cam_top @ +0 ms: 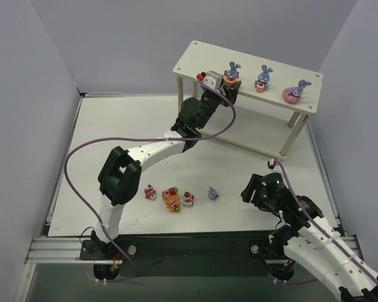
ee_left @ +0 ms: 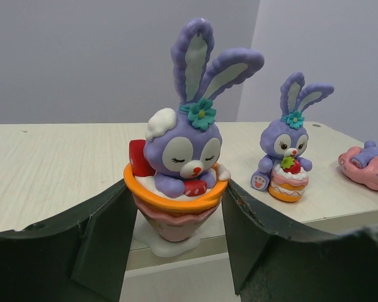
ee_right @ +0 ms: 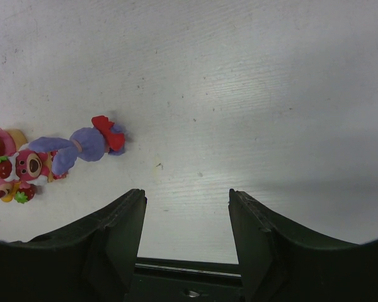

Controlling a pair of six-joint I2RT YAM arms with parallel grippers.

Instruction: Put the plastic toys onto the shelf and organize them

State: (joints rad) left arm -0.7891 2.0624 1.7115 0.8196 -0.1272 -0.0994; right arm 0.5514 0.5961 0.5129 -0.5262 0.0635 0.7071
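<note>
A purple bunny in an orange-rimmed cup [ee_left: 179,157] stands on the front edge of the shelf's top board [cam_top: 201,60]. My left gripper [ee_left: 176,187] is open around this bunny [cam_top: 232,71], one finger close at each side of the cup rim. Further along the board are a bunny holding a cake [ee_left: 288,148] and a bunny lying on a pink ring [ee_left: 368,165]. On the table lie a small purple bunny [ee_right: 82,146] and a cluster of pink and red toys [ee_right: 16,165]. My right gripper [ee_right: 186,201] hovers open and empty over bare table to their right.
The shelf [cam_top: 283,148] has a lower board and thin legs at the back right of the table. Grey walls close in the left, back and right sides. The loose toys [cam_top: 171,198] lie near the front edge, between the two arm bases.
</note>
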